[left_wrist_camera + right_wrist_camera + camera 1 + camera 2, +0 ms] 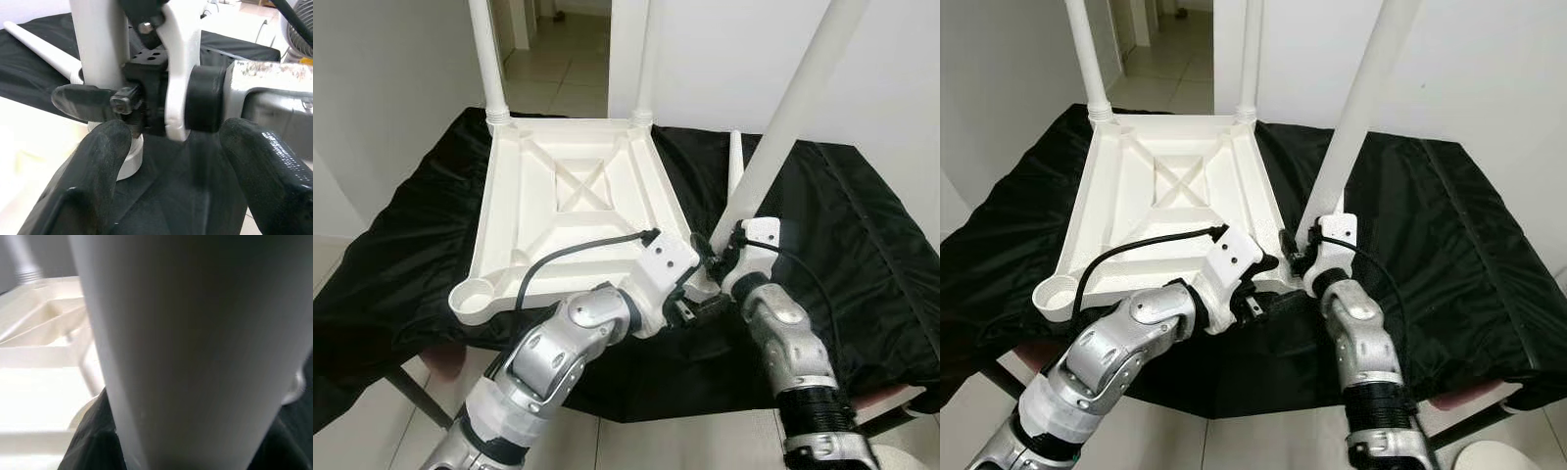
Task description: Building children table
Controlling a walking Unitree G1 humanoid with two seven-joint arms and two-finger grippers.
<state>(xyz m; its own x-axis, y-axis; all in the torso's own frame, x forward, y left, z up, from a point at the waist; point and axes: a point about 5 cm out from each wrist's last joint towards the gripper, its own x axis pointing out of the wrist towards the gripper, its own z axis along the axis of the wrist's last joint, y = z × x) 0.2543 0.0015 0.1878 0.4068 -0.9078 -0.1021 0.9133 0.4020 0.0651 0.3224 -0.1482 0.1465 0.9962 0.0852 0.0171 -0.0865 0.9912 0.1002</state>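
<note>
Closest to me are the two silver arms, which reach forward and meet at the near right corner of the upturned white table top (pixel 568 191). The right gripper (pixel 105 100) is clenched around the lower end of the third leg (pixel 783 122), one black finger lying flat against the white tube just above its threaded foot. The leg stands tilted, its top leaning away to the right, and its foot sits at the corner socket; I cannot tell whether the thread has already caught. The left gripper (pixel 195 181) hovers just beside it with its two fingers spread apart and nothing between them, pointing at the right gripper and the foot of the leg. Further out, the table top lies upside down on a black cloth (pixel 862 225) that covers the work table, its cross ribs facing up. Two legs (pixel 486 54) are already standing upright in the far corners, and the near left corner socket (pixel 475 297) is still empty. A fourth leg (pixel 735 162) lies loose on the cloth behind the right arm. Beyond the table there are white walls and a tiled floor (pixel 558 59). So I judge the step in hand is fitting the third leg into its socket. The next move probably calls for bringing the leg upright, in line with the socket, and then turning it while the other gripper steadies the corner.
</note>
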